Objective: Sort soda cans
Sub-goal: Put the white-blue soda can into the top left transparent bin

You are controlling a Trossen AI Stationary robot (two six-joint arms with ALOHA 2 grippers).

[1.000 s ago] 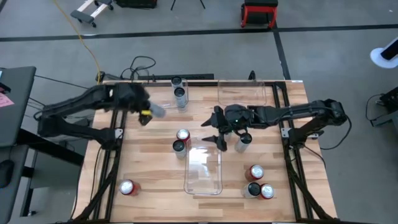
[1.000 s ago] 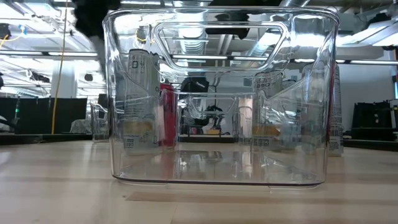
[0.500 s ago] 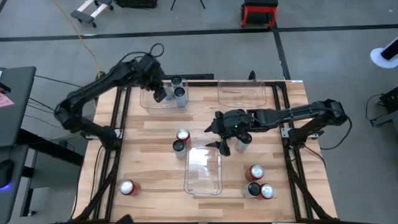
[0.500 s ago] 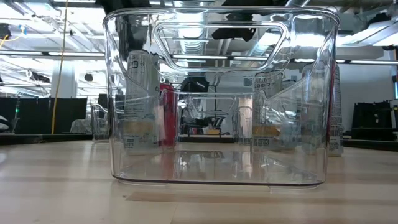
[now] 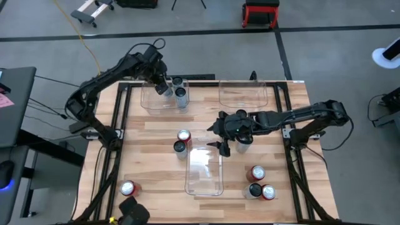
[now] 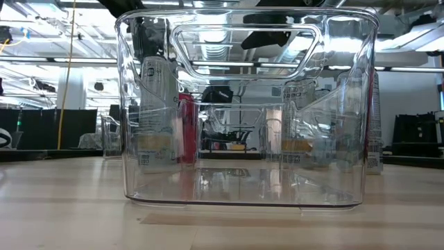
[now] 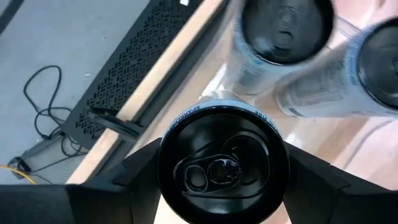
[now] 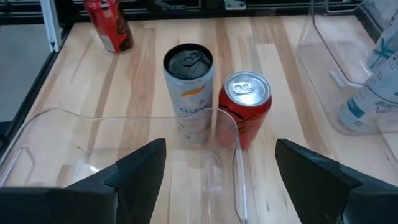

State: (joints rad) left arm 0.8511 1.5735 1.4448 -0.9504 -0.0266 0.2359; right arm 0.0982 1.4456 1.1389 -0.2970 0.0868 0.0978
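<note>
While can hangs over bin: risk is a drop that clips the two cans already standing inside and tips them, or lands on the bin wall instead of inside.
L gripper (image 7: 221, 180): clamped on a dark-topped soda can (image 7: 222, 167), fingers wide apart around its body; in high view it sits over the far-left clear bin (image 5: 150, 101), just beside the two silver cans (image 5: 180, 94) in there.
Cause of tip: v. little gap between held can and those two; release while off-centre or tilted = knock-on.
R gripper (image 8: 214, 171): fingers well apart, holding nothing; hovers over end of centre bin (image 8: 124, 134), near mid-surface.
R risk: rim of centre bin lies between gripper and the silver can (image 8: 189, 93) + red can (image 8: 245, 109) beyond; a low reach could shove the bin.
Other cans: red one at near-left of surface (image 5: 128, 187); three grouped near-right (image 5: 258, 183); one silver can just by R gripper (image 5: 245, 140).
</note>
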